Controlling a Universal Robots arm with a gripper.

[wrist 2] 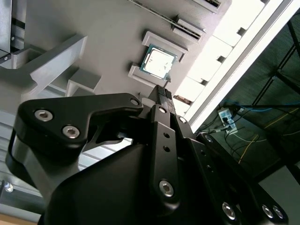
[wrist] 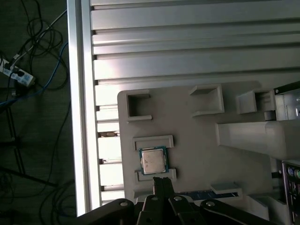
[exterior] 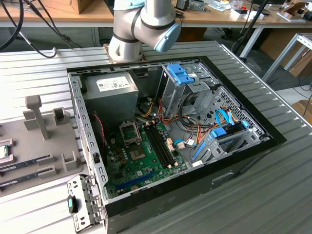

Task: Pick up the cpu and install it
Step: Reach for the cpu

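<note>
In the exterior view, the cpu (exterior: 2,152) at nine o'clock is cut by the edge, and the arm (exterior: 141,24) is cut at twelve.

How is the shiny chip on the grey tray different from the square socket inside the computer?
The chip is silvery with a green rim; the socket is dark-framed. The chip lies on the grey tray outside the computer; the socket sits on the green board inside it. Both are square.
</note>
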